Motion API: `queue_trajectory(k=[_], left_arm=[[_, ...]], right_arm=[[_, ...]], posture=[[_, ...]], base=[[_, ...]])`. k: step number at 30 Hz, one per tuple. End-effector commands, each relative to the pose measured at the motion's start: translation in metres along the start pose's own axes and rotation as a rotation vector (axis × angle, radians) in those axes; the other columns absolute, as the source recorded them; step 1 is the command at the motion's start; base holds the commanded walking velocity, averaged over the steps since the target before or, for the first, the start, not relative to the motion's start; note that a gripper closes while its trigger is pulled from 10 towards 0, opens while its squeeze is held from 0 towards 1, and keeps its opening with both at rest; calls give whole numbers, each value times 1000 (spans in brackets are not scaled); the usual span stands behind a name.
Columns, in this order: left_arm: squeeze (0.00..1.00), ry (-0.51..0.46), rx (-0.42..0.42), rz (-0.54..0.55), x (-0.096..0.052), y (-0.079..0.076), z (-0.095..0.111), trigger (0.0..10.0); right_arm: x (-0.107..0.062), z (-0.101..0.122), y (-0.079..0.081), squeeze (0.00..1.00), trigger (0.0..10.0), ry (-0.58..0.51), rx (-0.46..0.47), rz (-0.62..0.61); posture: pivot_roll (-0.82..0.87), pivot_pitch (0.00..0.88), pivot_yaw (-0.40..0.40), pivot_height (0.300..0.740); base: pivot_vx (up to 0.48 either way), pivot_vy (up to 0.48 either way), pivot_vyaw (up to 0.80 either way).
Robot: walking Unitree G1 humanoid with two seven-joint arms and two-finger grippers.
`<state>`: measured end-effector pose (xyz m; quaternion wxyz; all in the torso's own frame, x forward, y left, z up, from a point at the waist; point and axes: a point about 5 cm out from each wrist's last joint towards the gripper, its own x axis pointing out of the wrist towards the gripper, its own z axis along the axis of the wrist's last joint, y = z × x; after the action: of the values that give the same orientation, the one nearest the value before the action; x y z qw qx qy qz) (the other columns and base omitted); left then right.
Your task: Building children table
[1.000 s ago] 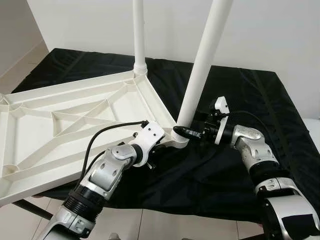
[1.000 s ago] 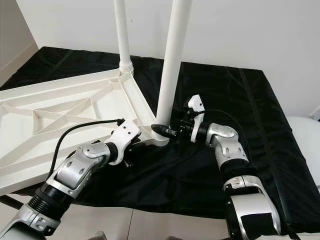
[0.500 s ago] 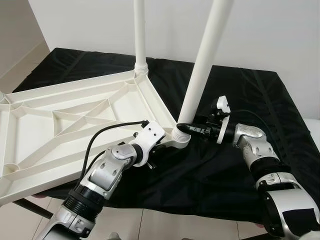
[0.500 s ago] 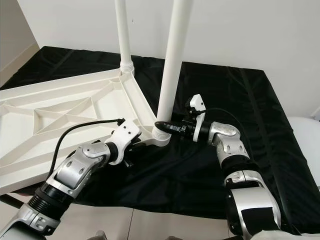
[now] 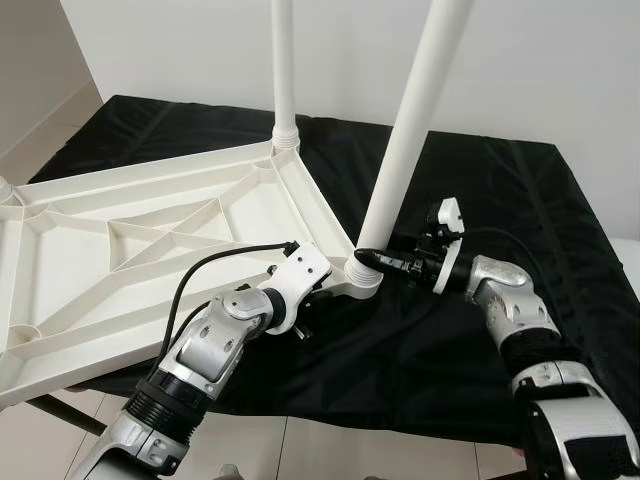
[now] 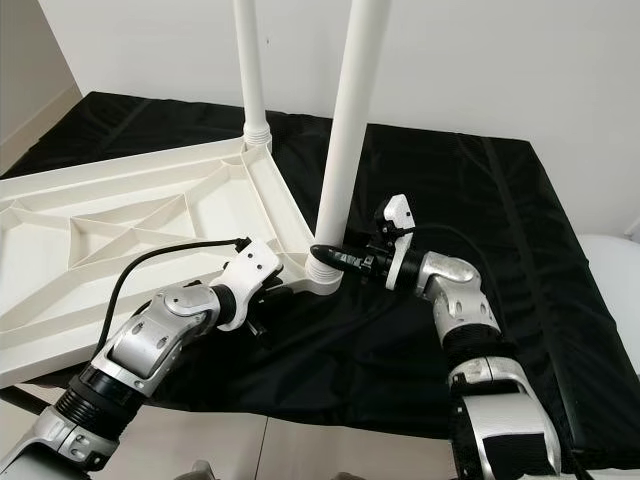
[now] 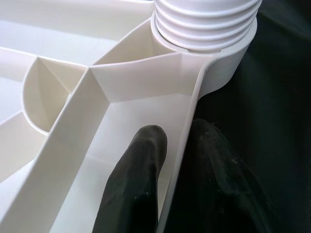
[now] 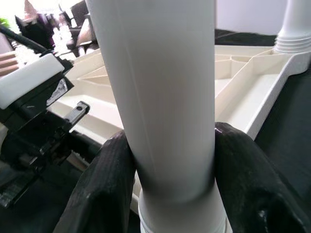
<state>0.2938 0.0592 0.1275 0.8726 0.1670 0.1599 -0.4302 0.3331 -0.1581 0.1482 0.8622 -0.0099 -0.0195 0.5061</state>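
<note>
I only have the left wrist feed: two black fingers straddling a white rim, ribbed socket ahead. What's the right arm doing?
Observer: The right gripper is shut on the near table leg, just above where it enters the corner socket.
Operator: Is the leg straight?
Observer: No, in the head views it leans toward the robot's right as it rises.
Operator: Any other legs in?
Observer: One more, the far leg, stands upright in the far corner of the upturned tabletop.
Operator: What's under the tabletop?
Observer: A black cloth covers the surface; the tabletop's near edge overhangs it on the robot's left, while the left gripper clamps the rim close to the near leg.
</note>
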Motion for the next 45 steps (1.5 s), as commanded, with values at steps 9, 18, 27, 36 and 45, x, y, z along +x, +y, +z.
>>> queue_trajectory(k=[9,18,27,36,45], left_arm=[[0,-16,4,-76,2,-9,2,10000],[0,-17,2,-77,2,-8,2,10000],[0,-15,0,-75,1,-8,2,10000],[0,-12,-4,-78,1,-10,1,10000],[0,-12,-7,-76,1,-10,1,10000]], right_arm=[[13,5,13,0,0,-56,7,-60],[22,6,33,0,0,-84,17,-172],[30,-4,48,0,0,-81,97,-322],[40,-8,61,0,0,-72,129,-538],[51,-11,70,0,0,-49,112,-687]], posture=[[-4,3,-19,740],[-6,10,-20,740],[-5,17,-20,740],[-7,24,-19,740],[-1,26,-18,740]], base=[[0,0,0],[0,0,0],[0,0,0],[0,0,0],[0,0,0]])
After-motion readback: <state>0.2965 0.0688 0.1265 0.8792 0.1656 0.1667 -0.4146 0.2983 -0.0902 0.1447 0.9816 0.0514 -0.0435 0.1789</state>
